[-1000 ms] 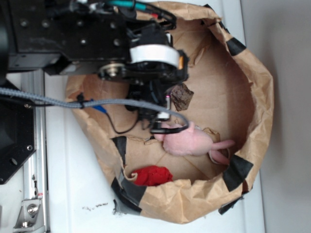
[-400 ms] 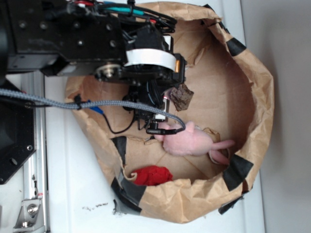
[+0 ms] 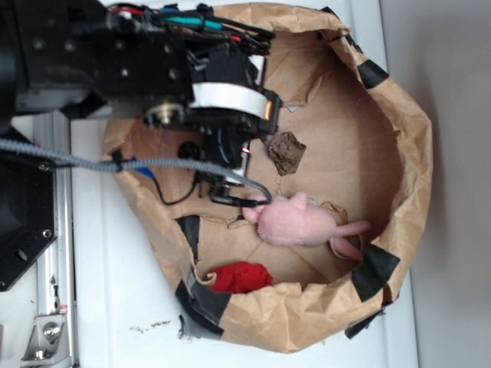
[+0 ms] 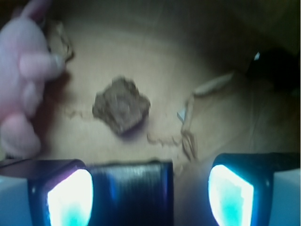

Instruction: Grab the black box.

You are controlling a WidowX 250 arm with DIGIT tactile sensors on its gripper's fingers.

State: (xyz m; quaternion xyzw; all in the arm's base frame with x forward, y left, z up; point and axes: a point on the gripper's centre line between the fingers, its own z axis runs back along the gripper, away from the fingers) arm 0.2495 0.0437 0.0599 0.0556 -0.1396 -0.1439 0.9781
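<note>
Pincer wide open, gripping nothing; glossy flat black box between fingers, against left one; brown rough lump just beyond.

Wrist view: the open pincer straddles the glossy black square box. Ahead, bare cardboard floor; rough brown lump centre, pink plush toy left.
</note>
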